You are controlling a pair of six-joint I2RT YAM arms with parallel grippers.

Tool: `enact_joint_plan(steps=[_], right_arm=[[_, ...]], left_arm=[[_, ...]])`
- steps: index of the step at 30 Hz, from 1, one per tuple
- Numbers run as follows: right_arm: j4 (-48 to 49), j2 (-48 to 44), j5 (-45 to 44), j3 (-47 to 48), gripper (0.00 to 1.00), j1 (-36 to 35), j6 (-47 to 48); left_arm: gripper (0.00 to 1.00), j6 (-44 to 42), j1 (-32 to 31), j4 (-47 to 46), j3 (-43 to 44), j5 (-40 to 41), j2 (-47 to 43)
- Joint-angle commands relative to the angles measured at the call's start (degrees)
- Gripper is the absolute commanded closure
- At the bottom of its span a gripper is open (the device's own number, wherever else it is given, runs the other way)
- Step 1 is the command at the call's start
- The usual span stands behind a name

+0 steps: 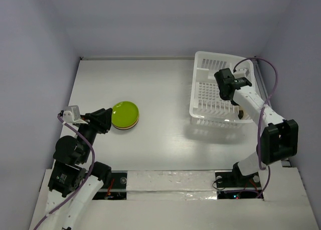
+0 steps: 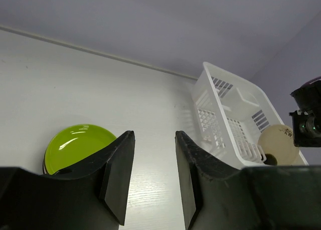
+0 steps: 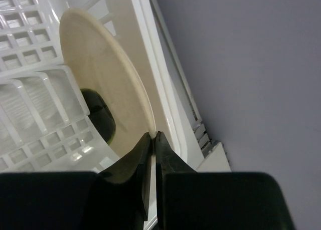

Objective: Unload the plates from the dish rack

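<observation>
Now, cream plate [image 3: 100, 74] upright in dish rack [image 3: 25, 59], right tool [image 3: 153, 135] pinching rim

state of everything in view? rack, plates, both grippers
dish rack: upright on the table, beige plate inside
beige plate: standing on edge in the rack, rim pinched
plate stack: flat on the table, green one on top
left gripper: open, empty, beside the stack
right gripper: shut on the beige plate's rim
</observation>
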State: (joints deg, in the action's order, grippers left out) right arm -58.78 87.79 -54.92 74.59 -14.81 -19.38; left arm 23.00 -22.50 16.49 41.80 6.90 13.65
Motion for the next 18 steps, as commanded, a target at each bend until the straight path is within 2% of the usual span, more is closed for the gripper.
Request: enact_joint_plan(steps=[1,7,12,15,17,18], right_arm=[[-2.6,-3.1,-9.3,3.4,1.0,-1.9,-2.9],[-7.2,-7.0,-12.8,8.3,1.0,-4.8,-6.0],[-15.0,-5.9,-13.2,19.9,1.0,-9.8,-10.8],[-14.5,-5.3,-8.1,26.6,1.0,-15.1,-10.7],[-9.2,-5.3,-3.5,29.2,1.0,-19.6,-9.8],[-6.5,-5.3,2.7,29.9,1.0,-21.1,-8.7]], left_arm=[[0.65,-0.3,-0.3,-2.6,-0.3,-0.7,0.0],[0.64,-0.3,-0.3,-2.6,-0.4,-0.8,0.1],[0.61,-0.3,-0.3,-2.6,-0.5,-1.0,0.1],[0.6,-0.2,-0.3,-2.5,-0.5,-0.7,0.2],[0.6,-0.2,-0.3,-2.4,-0.4,-0.2,0.3],[0.6,-0.2,-0.3,-2.3,-0.4,0.0,0.4]])
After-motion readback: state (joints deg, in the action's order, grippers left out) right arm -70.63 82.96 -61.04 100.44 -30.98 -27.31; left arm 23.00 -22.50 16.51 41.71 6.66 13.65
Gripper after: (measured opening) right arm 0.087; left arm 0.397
